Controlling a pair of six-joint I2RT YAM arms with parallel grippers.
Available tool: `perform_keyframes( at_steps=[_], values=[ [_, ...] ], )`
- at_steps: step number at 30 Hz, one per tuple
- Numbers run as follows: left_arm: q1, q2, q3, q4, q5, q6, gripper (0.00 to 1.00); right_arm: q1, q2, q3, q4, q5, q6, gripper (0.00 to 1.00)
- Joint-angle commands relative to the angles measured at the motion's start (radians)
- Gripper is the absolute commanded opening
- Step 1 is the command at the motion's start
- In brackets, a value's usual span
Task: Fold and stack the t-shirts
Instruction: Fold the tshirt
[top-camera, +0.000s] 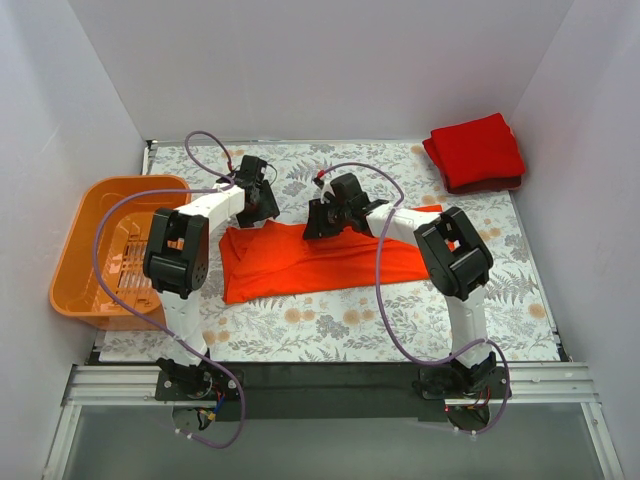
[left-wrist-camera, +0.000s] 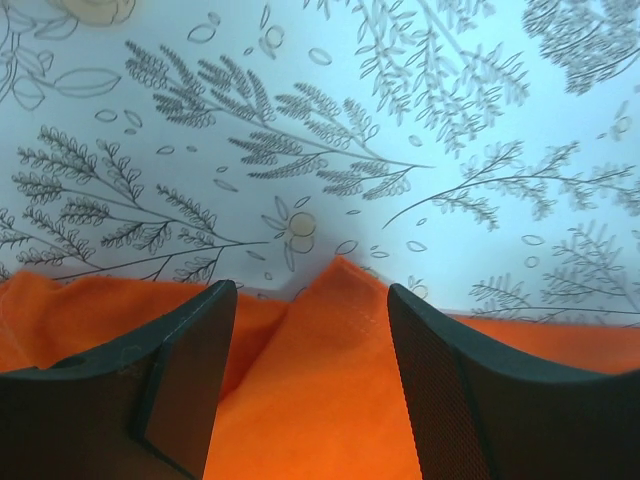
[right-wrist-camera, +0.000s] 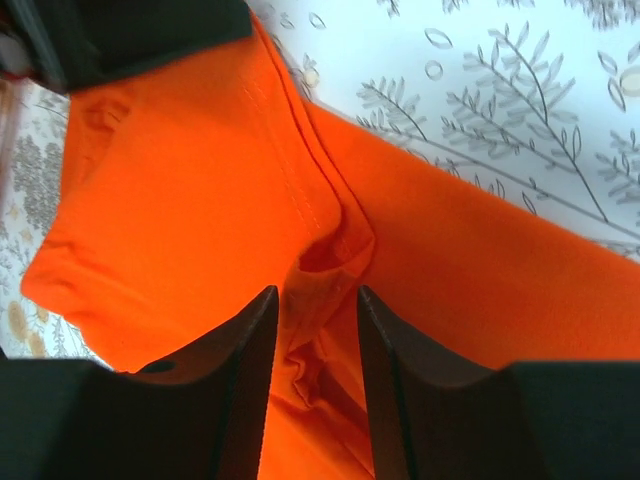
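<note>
Basket: a rigid orange plastic basket sits at the far left, overhanging the left edge of the counter, which is covered in a white cloth with a grey leaf and flower print.

Left gripper: the left gripper is down at the far left corner of the shirt. In the wrist view its two dark fingers stand wide apart, one on either side of a raised ridge of orange cloth. They are spread and not pressing on the cloth.

Orange-red shirt: the bright orange-red cloth t-shirt lies across the middle of the counter as a long, uneven band between the two arms. Its near edge is flat on the print, and its far edge is gathered up towards both grippers.

Right gripper: the right gripper is at the shirt's far edge, right of the left one. In its wrist view the fingers are drawn close together with a wrinkled fold of the shirt lying between them, not yet pinched. A stitched seam runs into the gap.

Red shirt: the deeper red cloth t-shirt rests folded into a thick square in the far right corner of the counter, well apart from the orange-red one.
</note>
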Motion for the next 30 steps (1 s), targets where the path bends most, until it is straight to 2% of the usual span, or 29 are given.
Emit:
perform_keyframes(
  at_steps=[1,7,13,19,30],
  values=[
    [0.001,-0.011,0.041,0.014,0.013,0.016,0.61,0.004,0.001,-0.018,0.036,0.036,0.026,0.43],
    [0.001,-0.001,0.033,0.021,0.012,0.016,0.61,-0.005,0.024,-0.035,0.039,0.047,0.029,0.27],
    [0.004,-0.006,0.018,0.043,0.033,0.020,0.61,-0.009,0.038,-0.043,0.048,0.029,0.021,0.03],
    [0.011,0.014,0.032,0.049,0.079,-0.015,0.60,-0.009,0.038,-0.052,0.060,0.018,0.021,0.01],
    [0.009,0.068,0.055,0.034,0.064,-0.026,0.46,-0.009,0.033,-0.065,0.080,0.000,0.026,0.01]
  ],
)
